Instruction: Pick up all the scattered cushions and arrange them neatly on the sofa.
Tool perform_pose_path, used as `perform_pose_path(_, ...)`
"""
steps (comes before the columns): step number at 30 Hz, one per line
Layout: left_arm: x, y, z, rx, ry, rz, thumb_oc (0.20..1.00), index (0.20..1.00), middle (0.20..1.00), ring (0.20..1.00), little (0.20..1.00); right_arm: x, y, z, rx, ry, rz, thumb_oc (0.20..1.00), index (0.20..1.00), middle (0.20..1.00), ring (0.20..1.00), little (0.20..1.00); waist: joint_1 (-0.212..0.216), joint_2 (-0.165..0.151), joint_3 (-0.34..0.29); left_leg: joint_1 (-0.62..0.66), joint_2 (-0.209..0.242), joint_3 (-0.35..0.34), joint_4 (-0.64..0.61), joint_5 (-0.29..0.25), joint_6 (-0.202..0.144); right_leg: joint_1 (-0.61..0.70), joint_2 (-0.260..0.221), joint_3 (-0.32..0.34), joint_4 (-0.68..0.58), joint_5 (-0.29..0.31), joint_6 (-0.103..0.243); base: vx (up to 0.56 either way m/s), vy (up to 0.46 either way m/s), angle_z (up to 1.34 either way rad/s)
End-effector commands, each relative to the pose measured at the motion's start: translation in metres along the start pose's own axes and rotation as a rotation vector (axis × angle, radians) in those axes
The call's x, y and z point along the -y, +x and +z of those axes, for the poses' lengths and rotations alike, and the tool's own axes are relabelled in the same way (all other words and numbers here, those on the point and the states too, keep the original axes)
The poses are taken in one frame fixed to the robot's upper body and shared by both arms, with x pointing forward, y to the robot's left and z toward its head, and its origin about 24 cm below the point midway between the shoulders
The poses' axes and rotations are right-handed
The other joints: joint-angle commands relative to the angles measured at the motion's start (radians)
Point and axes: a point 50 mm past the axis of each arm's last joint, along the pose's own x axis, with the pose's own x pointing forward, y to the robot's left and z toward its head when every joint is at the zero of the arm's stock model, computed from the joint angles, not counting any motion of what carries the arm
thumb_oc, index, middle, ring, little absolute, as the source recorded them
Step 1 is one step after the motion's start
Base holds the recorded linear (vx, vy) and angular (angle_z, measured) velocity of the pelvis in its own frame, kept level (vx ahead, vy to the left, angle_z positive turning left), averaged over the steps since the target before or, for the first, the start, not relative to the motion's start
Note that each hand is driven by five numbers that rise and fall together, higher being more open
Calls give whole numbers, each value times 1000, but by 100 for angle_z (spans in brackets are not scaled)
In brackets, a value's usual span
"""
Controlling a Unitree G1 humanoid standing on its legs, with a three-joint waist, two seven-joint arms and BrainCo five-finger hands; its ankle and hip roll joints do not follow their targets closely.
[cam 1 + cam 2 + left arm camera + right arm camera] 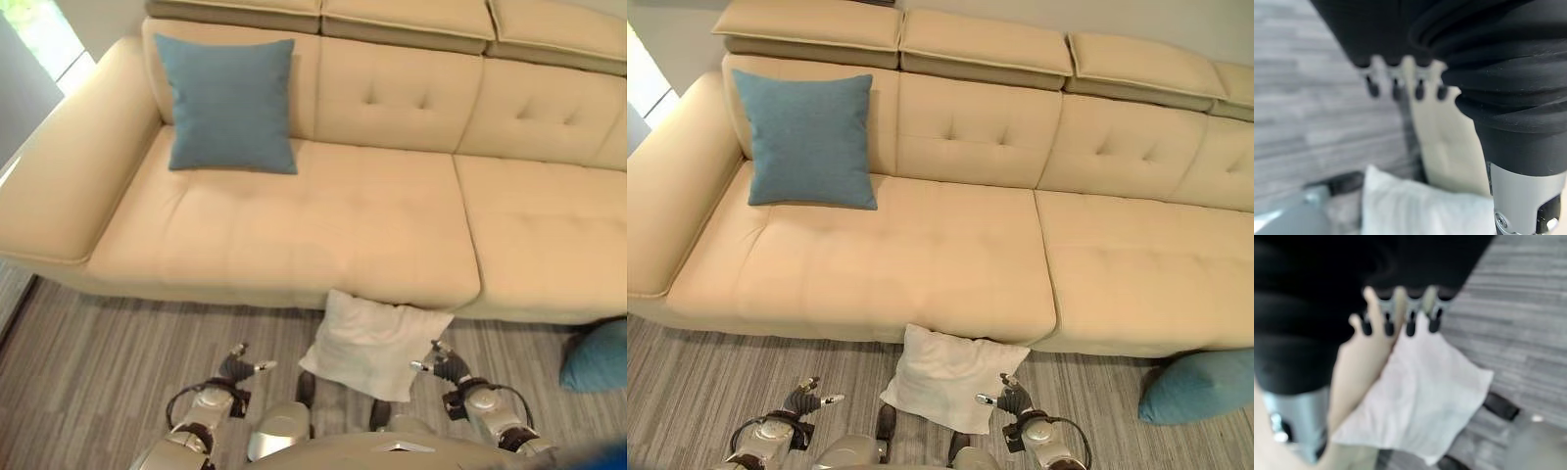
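A white cushion (374, 343) lies on the floor, one edge against the front of the cream sofa (323, 225). My left hand (233, 369) hovers to its left and my right hand (446, 368) just off its right corner; both are open and hold nothing. The right wrist view shows the white cushion (1425, 396) past the straight fingers (1408, 316). It also appears low in the left wrist view as the white cushion (1415, 210). A blue cushion (230, 103) stands upright against the sofa's back at its left end. Another blue cushion (1200, 387) lies on the floor at the right.
The sofa's left armrest (59, 186) is broad and low. Grey striped carpet (118, 362) covers the floor in front. The middle and right seats (1136, 264) carry nothing.
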Motion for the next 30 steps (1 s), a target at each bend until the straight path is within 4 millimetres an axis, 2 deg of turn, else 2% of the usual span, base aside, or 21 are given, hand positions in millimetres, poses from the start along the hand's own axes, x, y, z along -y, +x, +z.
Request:
perform_pose_path(1,7,4,17,54,1,-9,1000,1000,1000,1000,1000,6,5,28,114,-37,-14,1000,1000,1000,1000,1000,31,3,29,-42,25,-16,119,-109,-26,-103,-66,-76,98,114,90,-70,43,-44)
perform_pose_path(3,4,6,24,77,1,0,1000,1000,1000,1000,1000,8,6,35,140,-33,-20,1000,1000,1000,1000,1000,22,2,44,-53,23,-20,138,-110,-32,-109,-63,-61,99,115,85,-31,-9,-22)
perform_pose_path(8,2,7,34,117,-40,23,1000,1000,1000,1000,1000,13,5,33,139,-27,-41,1000,1000,1000,1000,1000,22,3,54,-78,22,-23,167,-112,-41,-103,-66,-76,84,109,72,-25,-50,11)
perform_pose_path(11,1,11,80,271,-175,51,1000,1000,1000,1000,1000,33,8,55,209,42,-159,1000,1000,1000,1000,1000,7,32,125,-183,24,-38,253,-110,-51,-196,-79,-97,155,89,53,-170,-47,17)
perform_pose_path(12,1,11,80,271,-175,51,1000,1000,1000,1000,1000,34,8,55,209,42,-160,1000,1000,1000,1000,1000,7,33,124,-186,24,-38,256,-111,-51,-198,-79,-97,157,88,53,-101,-3,34)
perform_pose_path(13,1,10,94,319,-181,62,1000,1000,1000,1000,1000,38,9,63,234,45,-186,1000,1000,1000,1000,1000,-1,40,143,-216,24,-39,279,-113,-49,-229,-84,-95,178,86,49,-145,20,27)
perform_pose_path(14,2,9,121,411,-173,84,1000,1000,1000,1000,1000,46,10,78,275,45,-246,1000,1000,1000,1000,1000,-12,50,177,-273,22,-44,318,-115,-48,-288,-90,-87,213,86,45,-202,27,8)
perform_pose_path(17,1,3,172,561,-200,150,1000,1000,1000,1000,1000,59,11,115,375,60,-355,1000,1000,1000,1000,1000,-40,59,214,-398,27,-25,368,-111,-43,-419,-101,-67,244,95,43,-165,52,-13)
perform_pose_path(22,-8,-8,226,695,-274,179,1000,1000,1000,1000,1000,76,7,163,513,58,-453,1000,1000,1000,1000,1000,-70,70,259,-562,34,10,444,-113,-36,-594,-117,-17,294,111,46,-111,73,-23)
perform_pose_path(23,-15,-14,245,740,-319,217,1000,1000,1000,1000,1000,88,3,177,545,46,-538,1000,1000,1000,1000,1000,-83,75,275,-620,36,21,472,-117,-36,-655,-123,-3,313,116,47,-99,83,-25)
perform_pose_path(24,-15,-14,245,740,-319,217,1000,1000,1000,1000,1000,88,3,177,545,46,-538,1000,1000,1000,1000,1000,-82,75,274,-623,36,22,473,-117,-36,-658,-123,-2,314,115,47,-85,82,-20)
perform_pose_path(26,-22,-22,265,795,-377,254,1000,1000,1000,1000,1000,101,-5,197,615,30,-657,1000,1000,1000,1000,1000,-93,81,290,-692,43,28,510,-124,-35,-725,-124,13,337,117,48,-31,61,-18)
perform_pose_path(27,-25,-25,272,814,-383,263,1000,1000,1000,1000,1000,106,-8,202,629,23,-679,1000,1000,1000,1000,1000,-95,87,297,-714,51,24,541,-159,-42,-751,-124,21,373,88,58,6,59,-17)
perform_pose_path(28,-29,-29,280,837,-390,271,1000,1000,1000,1000,1000,116,-10,206,631,33,-717,1000,1000,1000,1000,1000,-101,91,304,-748,52,26,555,-163,-42,-786,-125,29,381,89,59,35,30,-13)
perform_pose_path(29,-30,-29,281,838,-391,271,1000,1000,1000,1000,1000,116,-10,207,632,34,-717,1000,1000,1000,1000,1000,-100,91,302,-753,53,27,558,-164,-42,-791,-125,29,383,89,59,-49,31,-11)
perform_pose_path(30,-35,-34,291,863,-423,289,1000,1000,1000,1000,1000,126,-17,219,670,55,-766,1000,1000,1000,1000,1000,-107,94,307,-818,60,32,591,-170,-43,-849,-128,39,406,90,57,-39,42,-10)
